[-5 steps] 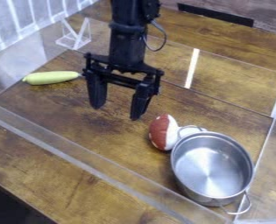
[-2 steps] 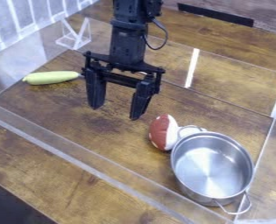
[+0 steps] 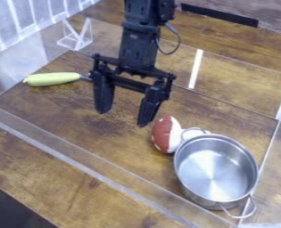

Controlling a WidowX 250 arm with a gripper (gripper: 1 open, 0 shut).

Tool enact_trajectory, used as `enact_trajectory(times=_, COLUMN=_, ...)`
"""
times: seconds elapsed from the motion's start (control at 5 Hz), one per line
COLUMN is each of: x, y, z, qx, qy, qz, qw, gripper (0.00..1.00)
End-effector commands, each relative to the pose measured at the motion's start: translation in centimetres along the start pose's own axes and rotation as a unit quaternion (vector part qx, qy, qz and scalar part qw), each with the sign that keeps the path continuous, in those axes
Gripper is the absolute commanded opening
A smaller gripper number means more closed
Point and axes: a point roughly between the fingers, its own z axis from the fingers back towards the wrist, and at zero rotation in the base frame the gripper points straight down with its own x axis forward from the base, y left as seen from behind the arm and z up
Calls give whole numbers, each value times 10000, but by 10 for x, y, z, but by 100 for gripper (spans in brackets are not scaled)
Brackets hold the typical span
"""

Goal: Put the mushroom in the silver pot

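Note:
The mushroom (image 3: 167, 134) lies on its side on the wooden table, reddish-brown cap with a white part, touching the rim of the silver pot (image 3: 214, 172) at the front right. The pot is shallow, shiny and has nothing in it. My gripper (image 3: 123, 105) hangs from the black arm just left of and above the mushroom. Its two dark fingers (image 3: 146, 109) stand wide open with nothing between them. The right finger is close to the mushroom but apart from it.
A long yellow-green vegetable (image 3: 52, 79) lies at the left. A clear plastic wall (image 3: 71, 151) runs along the front and right of the table. A clear plastic stand (image 3: 73, 36) sits at the back left.
The gripper has shifted slightly to the right and forward, toward the mushroom. Its jaws stay wide open. The mushroom and pot have not moved.

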Motion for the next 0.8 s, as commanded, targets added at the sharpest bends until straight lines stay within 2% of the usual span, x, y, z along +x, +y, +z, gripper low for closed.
enact_trajectory(times=0.0, x=6, y=7, z=26, qx=-39, qy=-391, qz=-181, qw=9991, gripper=100)
enact_trajectory(times=0.2, x=11, y=11, z=27, qx=-35, qy=-407, qz=-333, qw=9986, gripper=100)
enact_trajectory(times=0.6, x=10, y=6, z=16, qx=35, qy=-207, qz=-642, qw=9977, gripper=100)
